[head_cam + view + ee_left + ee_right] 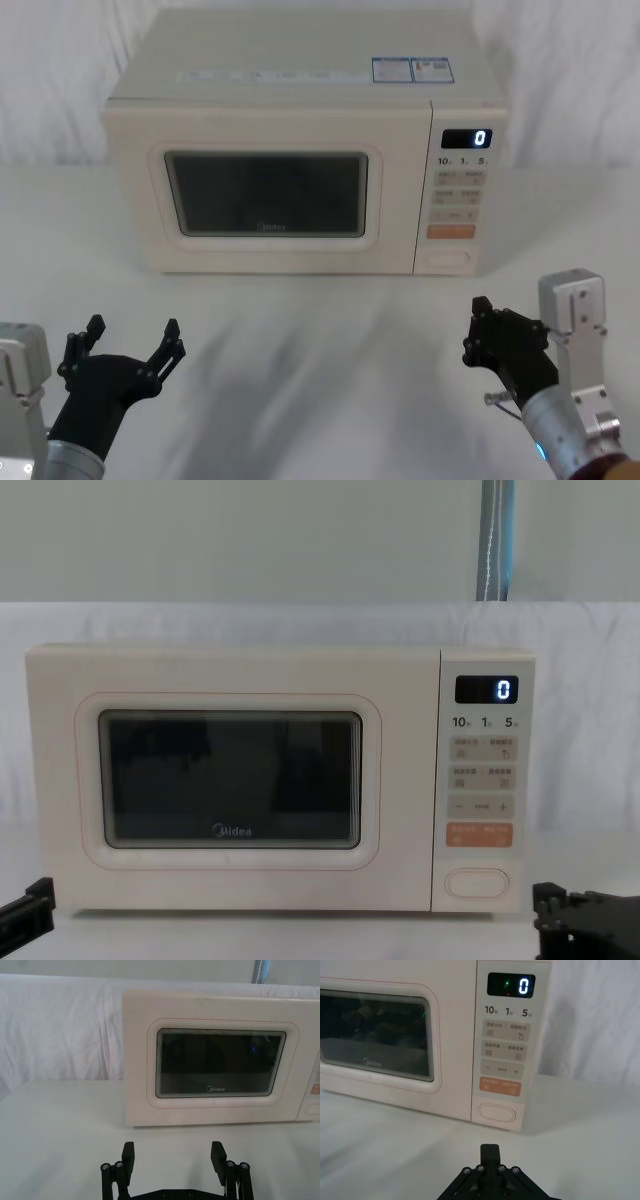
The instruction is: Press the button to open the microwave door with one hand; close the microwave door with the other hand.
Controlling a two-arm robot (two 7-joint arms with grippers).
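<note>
Both pincers, left [130,335] (splayed) and right [478,322], short of microwave [300,140].

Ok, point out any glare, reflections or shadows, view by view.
Head view: soft shadow beneath the boxy cream microwave. Left wrist view: a blue glint on the dark glass door window. Right wrist view: the black display glows, and the window shows faint reflections.

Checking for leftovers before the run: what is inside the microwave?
The microwave door is shut. Its dark glass window shows only dim reflections, so whatever sits inside the microwave cannot be made out.
</note>
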